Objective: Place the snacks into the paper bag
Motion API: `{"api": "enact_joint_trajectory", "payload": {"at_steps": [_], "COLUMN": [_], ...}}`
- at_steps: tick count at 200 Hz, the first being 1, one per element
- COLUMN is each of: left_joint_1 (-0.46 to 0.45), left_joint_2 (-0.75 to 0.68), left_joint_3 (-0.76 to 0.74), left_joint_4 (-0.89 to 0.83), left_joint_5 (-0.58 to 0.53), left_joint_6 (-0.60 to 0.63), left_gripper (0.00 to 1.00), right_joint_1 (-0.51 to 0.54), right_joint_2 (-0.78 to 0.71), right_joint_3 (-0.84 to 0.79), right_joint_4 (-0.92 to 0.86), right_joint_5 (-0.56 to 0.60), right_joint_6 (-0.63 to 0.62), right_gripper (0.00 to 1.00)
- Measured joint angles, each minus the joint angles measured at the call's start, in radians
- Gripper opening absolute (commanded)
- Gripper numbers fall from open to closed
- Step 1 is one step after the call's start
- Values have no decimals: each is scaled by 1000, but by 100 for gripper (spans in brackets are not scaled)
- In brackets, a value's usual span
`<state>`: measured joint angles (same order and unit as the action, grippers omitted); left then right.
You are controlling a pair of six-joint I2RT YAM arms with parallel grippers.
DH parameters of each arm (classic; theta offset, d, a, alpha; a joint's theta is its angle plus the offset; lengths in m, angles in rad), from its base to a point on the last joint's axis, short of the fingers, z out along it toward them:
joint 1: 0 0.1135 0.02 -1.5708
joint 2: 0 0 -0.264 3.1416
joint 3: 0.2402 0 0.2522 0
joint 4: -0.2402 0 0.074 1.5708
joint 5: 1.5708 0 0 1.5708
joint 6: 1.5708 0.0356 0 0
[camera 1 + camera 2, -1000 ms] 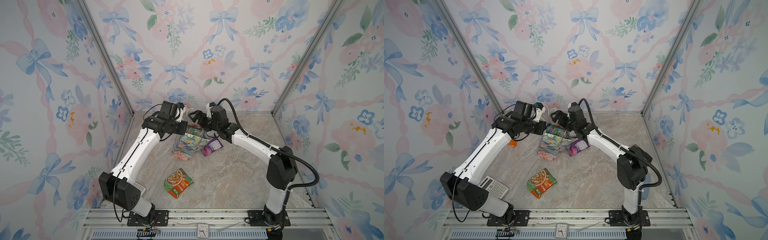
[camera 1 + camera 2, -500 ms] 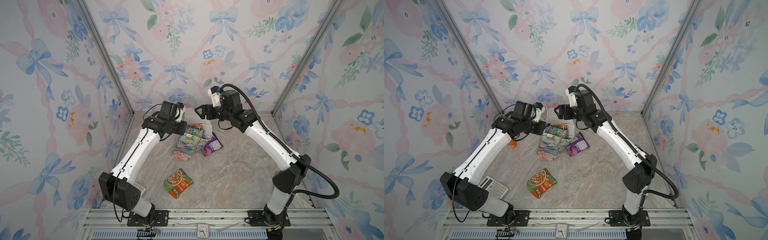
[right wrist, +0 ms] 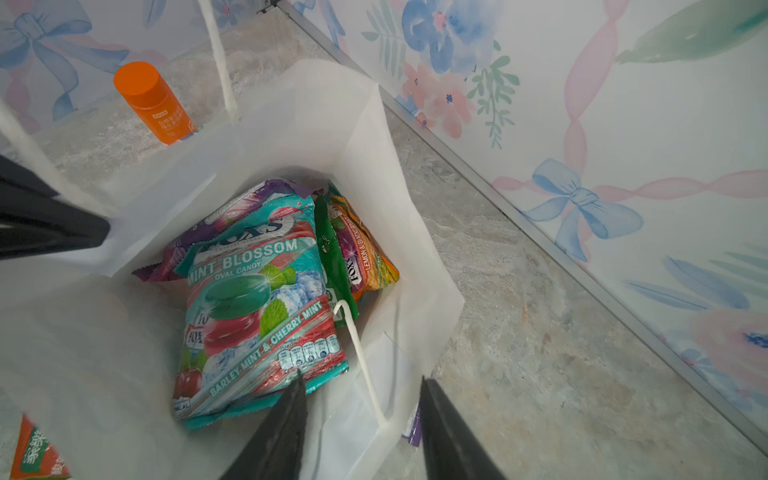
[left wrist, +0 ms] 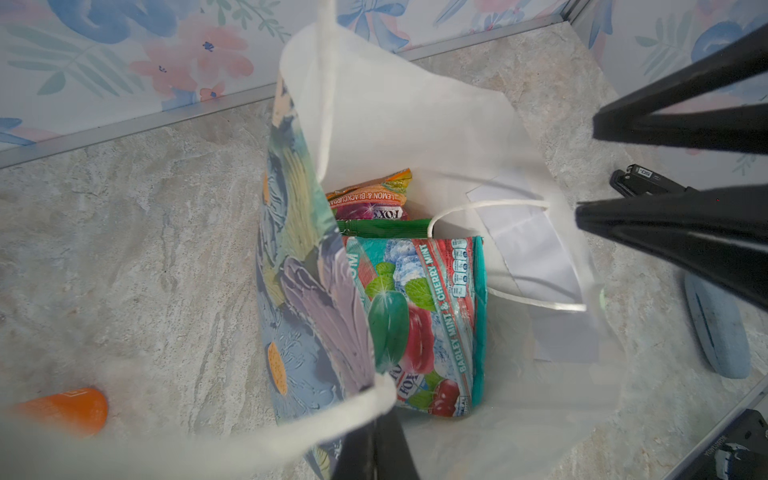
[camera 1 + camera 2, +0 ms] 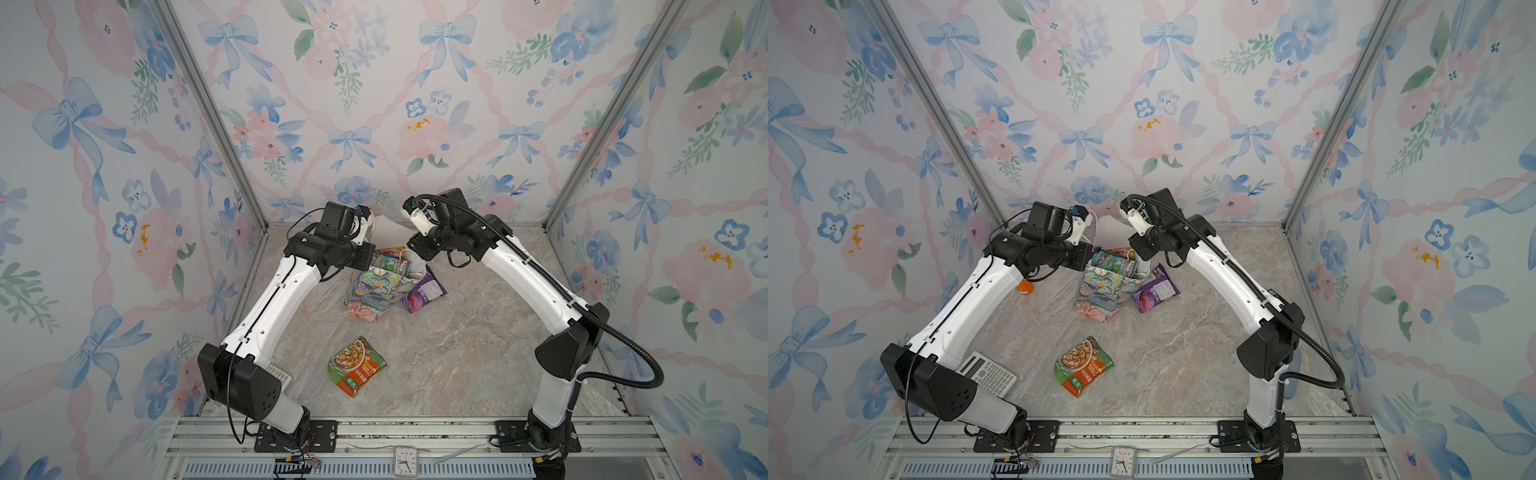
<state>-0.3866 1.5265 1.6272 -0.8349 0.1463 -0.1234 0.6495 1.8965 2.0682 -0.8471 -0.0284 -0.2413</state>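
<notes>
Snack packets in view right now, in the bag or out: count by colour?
teal packet: 1
purple packets: 2
green packet: 1
orange-yellow packet: 1
green-orange noodle packet: 1
total: 6 visible; more may lie hidden in the paper bag.

A: Packets [image 3: 257, 316] on show?
B: Six, I count. One bag [image 5: 374, 286], too
A: And the rest?
B: One bottle [image 3: 151, 102], one calculator [image 5: 990, 372], one stapler [image 4: 648, 183], one clock [image 5: 1123, 461]
</notes>
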Motion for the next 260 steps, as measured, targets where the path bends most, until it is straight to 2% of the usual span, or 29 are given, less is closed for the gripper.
{"api": "enact_joint_trajectory", "payload": {"at_steps": [42, 108, 210, 260], "left_joint_1": [0, 0, 0, 0], "left_joint_2": [1, 1, 1, 0], "left_joint_3": [0, 0, -2, -2], "left_joint_4": [0, 0, 1, 1], "left_joint_5": [12, 11, 11, 10], "left_joint_6": [11, 15, 16, 17], "left_gripper": [0, 0, 0, 0], "right_joint_1": [16, 34, 35, 39], "right_joint_2": [66, 135, 198, 240], "right_joint_3": [69, 137, 175, 212], "right_joint_4": [-48, -137, -157, -160], "right_joint_5": [10, 44, 121, 140], "right_joint_6": [-143, -277, -333, -340], "right_gripper": [44, 41, 41, 27]}}
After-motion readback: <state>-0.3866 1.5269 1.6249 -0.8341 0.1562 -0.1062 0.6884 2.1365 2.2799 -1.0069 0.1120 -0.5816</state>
